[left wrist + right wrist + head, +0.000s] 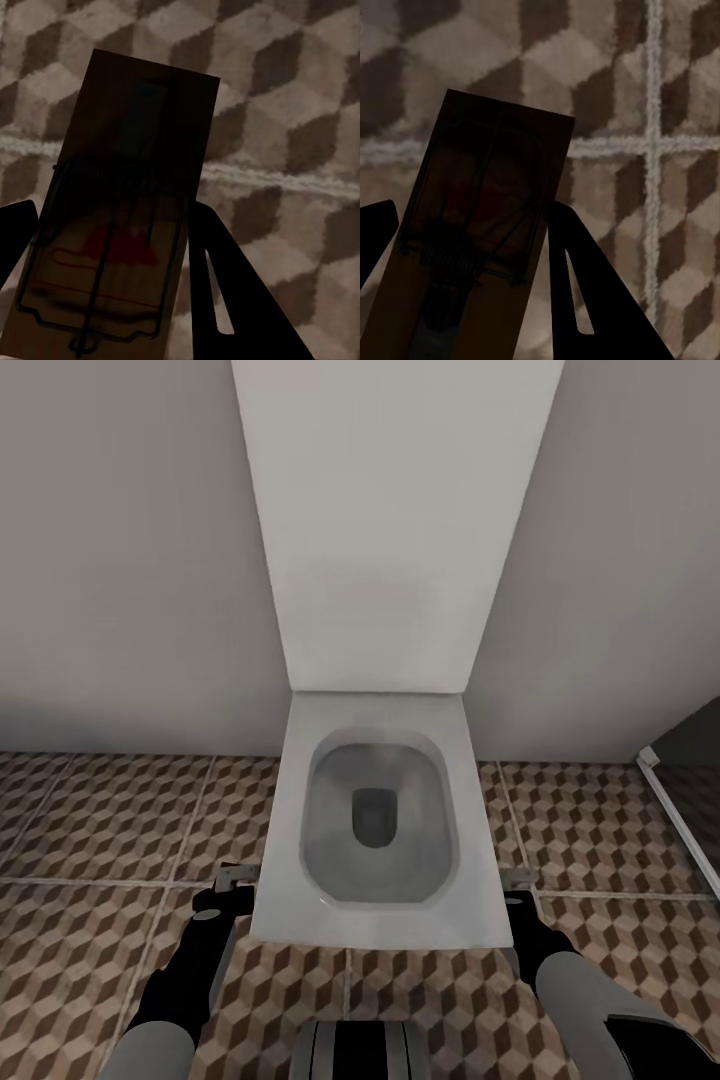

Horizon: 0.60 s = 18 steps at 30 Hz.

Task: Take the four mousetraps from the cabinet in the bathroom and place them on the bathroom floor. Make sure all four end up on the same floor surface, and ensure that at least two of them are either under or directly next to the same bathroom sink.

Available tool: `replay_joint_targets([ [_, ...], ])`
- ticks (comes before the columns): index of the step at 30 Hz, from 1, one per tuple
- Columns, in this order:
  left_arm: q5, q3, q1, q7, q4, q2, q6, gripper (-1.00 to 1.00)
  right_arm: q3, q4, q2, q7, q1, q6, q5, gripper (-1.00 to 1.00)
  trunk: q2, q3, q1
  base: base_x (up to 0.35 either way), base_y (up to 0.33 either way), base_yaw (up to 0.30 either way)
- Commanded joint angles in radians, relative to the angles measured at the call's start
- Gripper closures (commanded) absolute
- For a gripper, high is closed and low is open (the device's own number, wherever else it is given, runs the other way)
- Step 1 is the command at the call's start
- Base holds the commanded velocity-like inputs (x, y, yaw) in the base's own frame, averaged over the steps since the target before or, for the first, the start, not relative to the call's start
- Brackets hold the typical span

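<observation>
The robot faces a white toilet (375, 830) with its lid raised against the pale wall (130, 560), and both arms hang low on either side of the bowl. Each one carries cargo. In the left wrist view, the left gripper (112, 247) is clenched on a mousetrap (124, 217), dark fingers (225, 292) pressing the long edges of the wooden board, wire bar and red mark facing the camera. The right gripper (472, 247) does likewise in its own view, clamped on a second mousetrap (480, 225), its spring and wire visible though darkened by shade. Both boards are gripped by their sides, apparently so the wire mechanism stays untouched and each can go down flat.

Beneath them runs the bathroom floor (90, 830), cube-patterned tiles with pale grout lines, and both traps are off it, carried in the air. In the head view the left gripper (232, 880) and right gripper (520, 878) sit just beside the toilet's front corners, tucked close to the base (360, 1050).

No basin or chest of drawers is here, so this looks like transit: two traps aboard and a turn away from the toilet needed to find the sink.
</observation>
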Motion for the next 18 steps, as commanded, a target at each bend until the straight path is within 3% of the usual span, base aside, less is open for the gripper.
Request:
replay_joint_targets([
  [1, -0.007, 0.003, 0.0, -0.005, -0.001, -0.001, 0.004, 1.0, -0.007, -0.002, 0.001, 0.002, 0.0, 0.006, 0.01, 1.0, 0.0, -0.001, 0.0, 0.0, 0.0, 0.0],
  [18, -0.007, 0.002, 0.0, -0.005, -0.002, -0.001, 0.001, 1.0, -0.007, -0.002, -0.001, 0.002, 0.0, 0.006, 0.01, 1.0, 0.0, -0.001, 0.0, 0.022, 0.0, 0.0],
])
